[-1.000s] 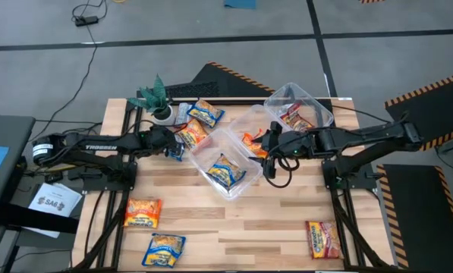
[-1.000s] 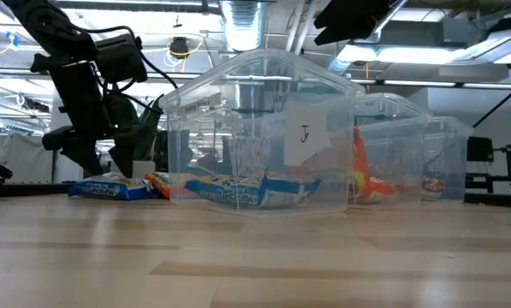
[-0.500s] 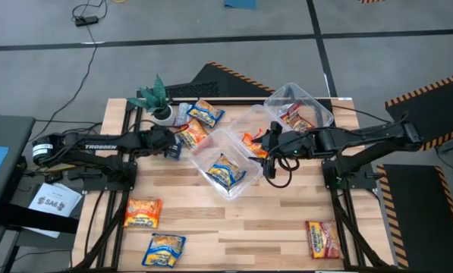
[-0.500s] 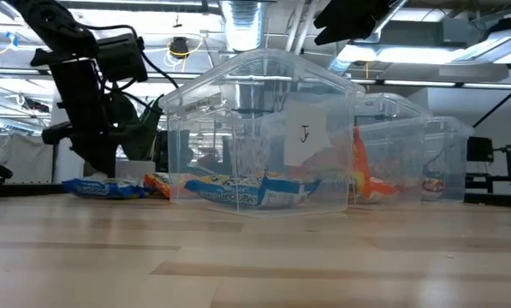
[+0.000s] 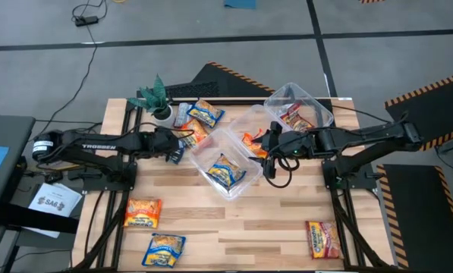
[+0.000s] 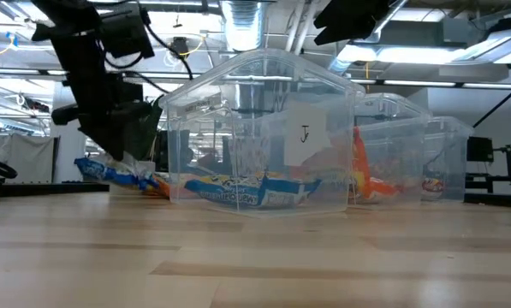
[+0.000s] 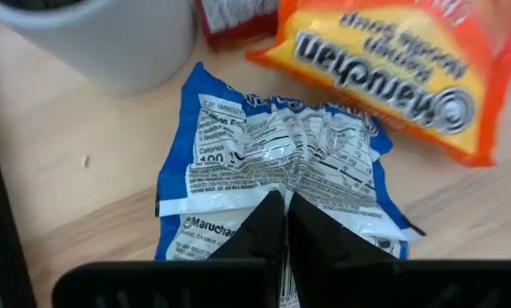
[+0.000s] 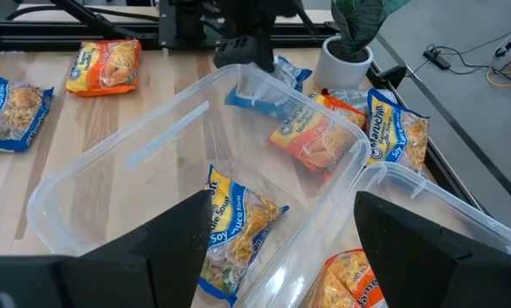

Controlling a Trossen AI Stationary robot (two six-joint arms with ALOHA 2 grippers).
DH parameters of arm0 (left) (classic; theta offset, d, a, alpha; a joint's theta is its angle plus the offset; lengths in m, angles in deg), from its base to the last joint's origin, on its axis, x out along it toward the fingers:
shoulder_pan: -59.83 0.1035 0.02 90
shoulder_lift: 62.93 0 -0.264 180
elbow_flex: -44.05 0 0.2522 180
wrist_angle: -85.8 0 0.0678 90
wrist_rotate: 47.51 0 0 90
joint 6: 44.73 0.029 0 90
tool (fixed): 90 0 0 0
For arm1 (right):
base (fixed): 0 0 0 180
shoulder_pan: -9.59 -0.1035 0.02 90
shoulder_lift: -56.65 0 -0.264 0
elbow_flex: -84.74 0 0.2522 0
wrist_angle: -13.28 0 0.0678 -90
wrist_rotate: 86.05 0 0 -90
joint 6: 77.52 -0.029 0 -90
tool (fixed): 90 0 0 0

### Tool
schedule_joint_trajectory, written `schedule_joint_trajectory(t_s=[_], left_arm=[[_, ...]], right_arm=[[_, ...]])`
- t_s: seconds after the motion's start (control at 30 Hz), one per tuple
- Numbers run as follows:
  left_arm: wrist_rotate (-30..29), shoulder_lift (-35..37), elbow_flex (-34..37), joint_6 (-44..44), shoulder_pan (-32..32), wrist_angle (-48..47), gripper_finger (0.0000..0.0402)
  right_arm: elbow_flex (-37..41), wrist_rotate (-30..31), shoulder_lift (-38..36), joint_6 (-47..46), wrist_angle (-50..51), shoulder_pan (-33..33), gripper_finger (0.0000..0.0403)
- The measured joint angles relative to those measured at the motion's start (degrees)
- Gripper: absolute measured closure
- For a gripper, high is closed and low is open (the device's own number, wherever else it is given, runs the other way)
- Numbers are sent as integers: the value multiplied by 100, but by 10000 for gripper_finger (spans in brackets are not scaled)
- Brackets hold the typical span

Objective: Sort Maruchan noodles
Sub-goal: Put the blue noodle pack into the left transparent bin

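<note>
My left gripper [image 5: 174,145] is shut on a blue-and-white Maruchan packet [image 7: 264,154] at the table's far left, next to the white pot of a small green plant [image 5: 156,98]. The low view shows the packet [image 6: 109,169] raised under the gripper. My right gripper [image 5: 270,144] hangs open and empty between two clear tubs. The left tub [image 5: 211,148] holds a blue-and-yellow packet [image 5: 226,171]. The far right tub [image 5: 317,110] holds a red packet [image 5: 294,117]. An orange packet [image 5: 251,141] lies below my right gripper. My left gripper pinches the blue packet at the crumpled middle of its printed back [image 7: 276,175] between its two fingers. The fingers come from above, pointing down. The packet is raised off the table and tilted, with its end toward the tub [image 6: 144,180] drooping lowest.
An orange packet [image 5: 194,133] and a blue-and-yellow one [image 5: 206,114] lie just beyond my left gripper. Near the front edge lie an orange packet [image 5: 143,212], a blue-and-yellow one [image 5: 164,249] and a red-brown one [image 5: 322,239]. Bare wood shows in the front middle.
My left gripper has risen, shut on the blue packet, and moved slightly toward the left tub. The packet, which lay flat on the table, is now lifted and tilted. My right gripper has kept still.
</note>
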Motion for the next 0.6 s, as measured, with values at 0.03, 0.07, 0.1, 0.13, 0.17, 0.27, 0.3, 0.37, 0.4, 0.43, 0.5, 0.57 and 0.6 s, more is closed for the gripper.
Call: schedule_joint_trajectory(t_s=[0.03, 0.07, 0.1, 0.13, 0.17, 0.27, 0.3, 0.37, 0.4, 0.43, 0.5, 0.57, 0.6], left_arm=[[-102, 1, -79, -50, -85, -98, 401], [-221, 2, -152, -102, -169, -208, 401], [-342, 2, -217, -167, -257, -313, 401], [-445, 2, -281, -233, -349, -414, 401], [-531, 2, -358, -307, -439, -520, 401], [-750, 4, -561, -568, -702, -919, 401], [-803, 4, -608, -666, -792, -1032, 401], [-953, 4, -709, -804, -976, -1193, 401], [-1054, 4, -778, -874, -1056, -1282, 401], [-1166, 4, -851, -953, -1136, -1380, 401], [-1448, 4, -980, -1087, -1284, -1576, 401], [-1776, 4, -1089, -1115, -1427, -1629, 401], [-1959, 4, -1141, -1119, -1493, -1630, 401]], right_arm=[[0, 1, 0, 0, 0, 0, 97], [0, 2, 0, 0, 0, 0, 97], [0, 2, 0, 0, 0, 0, 97], [0, 2, 0, 0, -2, 2, 97], [0, 2, 0, 0, -2, 1, 97], [0, 2, 0, -2, 0, 2, 97], [0, 2, 0, -1, -2, 2, 97], [0, 2, 0, -2, -2, 2, 97], [0, 2, 0, 0, -2, 2, 97], [0, 3, 0, -2, -2, 2, 97], [0, 4, 0, 0, -2, 2, 97], [0, 4, 0, 0, -2, 4, 97], [0, 4, 0, 0, -2, 4, 97]])
